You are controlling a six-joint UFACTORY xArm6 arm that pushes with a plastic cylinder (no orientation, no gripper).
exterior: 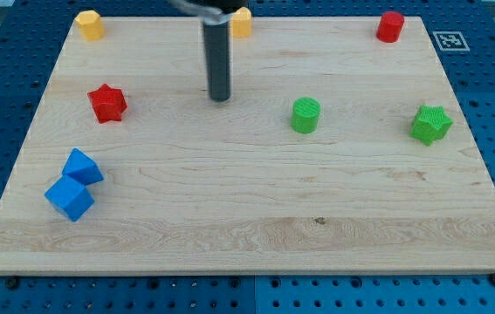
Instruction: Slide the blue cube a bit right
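The blue cube (70,198) lies near the board's lower left, touching a second blue block (83,167) just above and to its right. My tip (220,97) rests on the board in the upper middle, far up and to the right of both blue blocks. The dark rod rises from it to the view's top edge.
A red star block (106,103) lies left of my tip. A green cylinder (305,115) and a green star block (430,124) lie to the right. Two yellow blocks (90,25) (242,23) and a red cylinder (390,26) sit along the wooden board's (256,227) top edge.
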